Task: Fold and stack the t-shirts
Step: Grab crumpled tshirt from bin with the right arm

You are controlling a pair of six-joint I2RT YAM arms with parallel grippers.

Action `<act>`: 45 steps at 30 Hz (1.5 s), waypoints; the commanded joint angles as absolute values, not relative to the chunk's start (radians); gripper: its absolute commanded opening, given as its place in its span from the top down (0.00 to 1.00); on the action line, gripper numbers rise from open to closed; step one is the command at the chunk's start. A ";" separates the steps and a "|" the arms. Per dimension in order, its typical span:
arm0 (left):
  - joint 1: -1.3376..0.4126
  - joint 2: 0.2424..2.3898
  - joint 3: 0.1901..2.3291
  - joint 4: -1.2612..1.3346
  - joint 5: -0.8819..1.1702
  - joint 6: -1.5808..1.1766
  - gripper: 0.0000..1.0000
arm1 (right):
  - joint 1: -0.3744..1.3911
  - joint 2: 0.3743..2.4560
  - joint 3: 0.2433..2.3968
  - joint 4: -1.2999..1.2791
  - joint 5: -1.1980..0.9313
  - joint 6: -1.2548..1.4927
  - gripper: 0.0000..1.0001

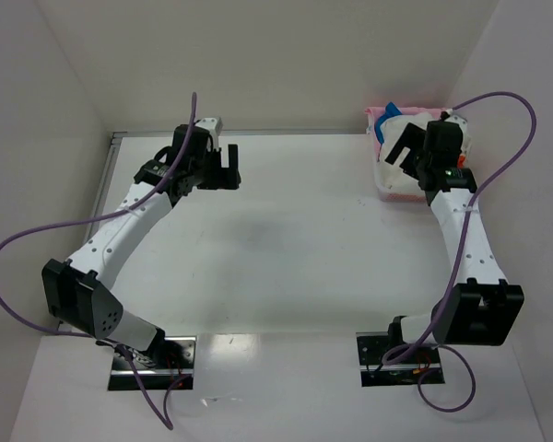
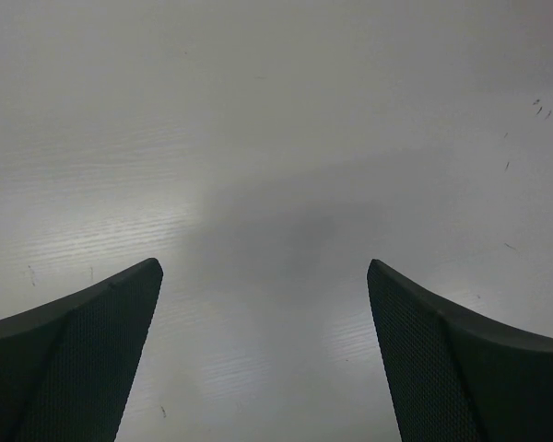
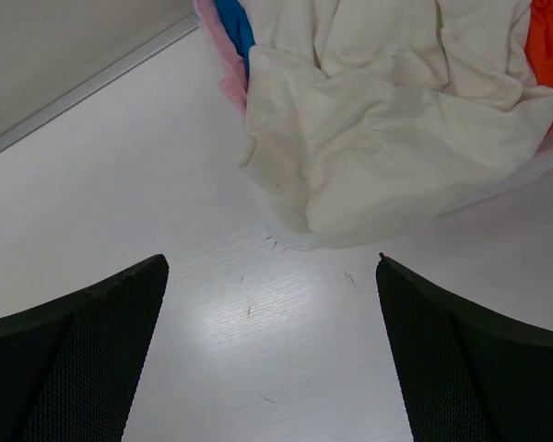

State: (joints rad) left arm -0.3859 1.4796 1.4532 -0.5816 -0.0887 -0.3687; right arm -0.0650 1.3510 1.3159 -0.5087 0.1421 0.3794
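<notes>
The flat white table top (image 3: 147,166) is smooth and slightly glossy, with a few fine scratches. The large crumpled off-white t-shirt (image 3: 396,120) is soft matt cloth, much wrinkled; the bright blue cloth (image 3: 235,23), pale pink cloth (image 3: 223,66) and orange-red cloth (image 3: 551,41) beside it are matt too. The black plastic fingers (image 3: 64,359) of the right gripper (image 3: 272,262) and left gripper (image 2: 263,267) are matt, finely dotted.

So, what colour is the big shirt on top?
The big shirt is off-white; the right wrist view shows it best.
</notes>
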 commanded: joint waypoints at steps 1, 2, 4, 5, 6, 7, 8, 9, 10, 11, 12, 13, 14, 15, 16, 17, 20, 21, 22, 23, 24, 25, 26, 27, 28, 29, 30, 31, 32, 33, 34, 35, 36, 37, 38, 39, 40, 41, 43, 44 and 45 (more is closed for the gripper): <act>-0.388 1.465 1.487 -0.540 -0.095 -0.357 0.00 | -0.075 1.384 1.348 -0.430 0.146 0.356 0.01; -0.388 1.451 1.471 -0.540 -0.095 -0.357 0.00 | -0.075 1.399 1.388 -0.430 0.156 0.356 0.01; -0.388 1.439 1.462 -0.526 -0.106 -0.333 0.00 | -0.075 1.456 1.433 -0.451 0.187 0.331 0.01; -0.388 1.439 1.450 -0.526 -0.115 -0.324 0.00 | -0.075 1.477 1.477 -0.451 0.198 0.318 0.01; -0.388 1.439 1.450 -0.526 -0.115 -0.324 0.00 | -0.075 1.498 1.500 -0.462 0.209 0.305 0.01; -0.388 1.439 1.441 -0.526 -0.126 -0.313 0.00 | -0.075 1.547 1.523 -0.475 0.221 0.305 0.01; -0.388 1.439 1.440 -0.526 -0.136 -0.301 0.00 | -0.084 1.572 1.573 -0.488 0.236 0.296 0.01; -0.388 1.439 1.440 -0.526 -0.146 -0.301 0.00 | -0.084 1.595 1.598 -0.497 0.247 0.296 0.01; -0.388 1.439 1.440 -0.526 -0.155 -0.301 0.00 | -0.084 1.642 1.620 -0.514 0.262 0.287 0.01; -0.388 1.439 1.440 -0.526 -0.164 -0.292 0.00 | -0.084 1.666 1.670 -0.526 0.290 0.287 0.01; -0.388 1.448 1.451 -0.538 -0.164 -0.291 0.00 | -0.095 1.684 1.690 -0.535 0.305 0.287 0.01; -0.388 1.448 1.451 -0.538 -0.164 -0.291 0.00 | -0.095 1.701 1.707 -0.544 0.319 0.301 0.01; -0.388 1.448 1.451 -0.538 -0.164 -0.282 0.00 | -0.107 1.724 1.729 -0.545 0.319 0.310 0.01; -0.388 1.433 1.451 -0.538 -0.176 -0.282 0.00 | -0.123 1.733 1.729 -0.545 0.328 0.310 0.01; -0.388 1.433 1.451 -0.529 -0.186 -0.282 0.00 | -0.132 1.743 1.729 -0.532 0.328 0.322 0.01; -0.388 1.404 1.433 -0.520 -0.205 -0.282 0.00 | -0.144 1.762 1.738 -0.523 0.328 0.322 0.01; -0.388 1.347 1.382 -0.480 -0.225 -0.264 0.00 | -0.156 1.810 1.775 -0.538 0.337 0.322 0.01; -0.388 1.333 1.371 -0.470 -0.235 -0.250 0.00 | -0.166 1.840 1.784 -0.551 0.337 0.322 0.01; -0.388 1.319 1.361 -0.451 -0.235 -0.241 0.00 | -0.166 1.853 1.784 -0.560 0.347 0.322 0.01; -0.388 1.293 1.342 -0.442 -0.245 -0.241 0.00 | -0.166 1.862 1.784 -0.560 0.347 0.322 0.01; -0.388 1.281 1.332 -0.442 -0.256 -0.232 0.00 | -0.166 1.862 1.784 -0.560 0.347 0.322 0.01; -0.388 1.272 1.322 -0.427 -0.256 -0.232 0.00 | -0.166 1.862 1.766 -0.560 0.336 0.322 0.01; -0.388 1.263 1.322 -0.413 -0.256 -0.232 0.00 | -0.166 1.862 1.743 -0.545 0.325 0.322 0.01; -0.388 1.250 1.307 -0.413 -0.265 -0.232 0.00 | -0.166 1.862 1.732 -0.531 0.313 0.333 0.01; -0.388 1.250 1.296 -0.404 -0.265 -0.223 0.00 | -0.166 1.862 1.721 -0.522 0.302 0.333 0.01; -0.388 1.250 1.296 -0.403 -0.265 -0.222 0.00 | -0.166 1.862 1.698 -0.512 0.276 0.333 0.01; -0.388 1.250 1.296 -0.403 -0.265 -0.222 0.00 | -0.166 1.871 1.687 -0.500 0.261 0.333 0.01; -0.388 1.250 1.296 -0.403 -0.265 -0.222 0.00 | -0.166 1.881 1.687 -0.489 0.250 0.342 0.01; -0.388 1.250 1.284 -0.403 -0.265 -0.222 0.00 | -0.166 1.881 1.678 -0.489 0.241 0.342 0.01; -0.388 1.250 1.284 -0.403 -0.265 -0.222 0.00 | -0.166 1.893 1.678 -0.489 0.230 0.354 0.01; -0.388 1.241 1.284 -0.403 -0.265 -0.222 0.00 | -0.166 1.893 1.678 -0.489 0.230 0.354 0.05; -0.388 1.241 1.284 -0.403 -0.265 -0.222 0.00 | -0.166 1.905 1.678 -0.489 0.230 0.354 0.07; -0.388 1.241 1.275 -0.403 -0.274 -0.222 0.00 | -0.166 1.917 1.678 -0.489 0.230 0.354 0.09; -0.388 1.241 1.275 -0.403 -0.275 -0.222 0.00 | -0.166 1.927 1.678 -0.489 0.230 0.354 0.09; -0.388 1.241 1.275 -0.403 -0.275 -0.222 0.00 | -0.166 1.937 1.678 -0.500 0.230 0.354 0.09; -0.388 1.232 1.275 -0.403 -0.275 -0.222 0.00 | -0.166 1.937 1.678 -0.500 0.230 0.354 0.09; -0.388 1.232 1.266 -0.403 -0.275 -0.222 0.00 | -0.166 1.937 1.678 -0.500 0.230 0.354 0.09; -0.388 1.232 1.266 -0.403 -0.275 -0.222 0.00 | -0.166 1.937 1.678 -0.491 0.230 0.354 0.15; -0.388 1.232 1.266 -0.394 -0.275 -0.222 0.00 | -0.166 1.957 1.669 -0.491 0.221 0.354 0.23; -0.388 1.232 1.266 -0.394 -0.275 -0.222 0.00 | -0.166 1.957 1.669 -0.491 0.221 0.354 0.28; -0.388 1.232 1.266 -0.394 -0.275 -0.222 0.00 | -0.166 1.966 1.680 -0.500 0.210 0.345 0.38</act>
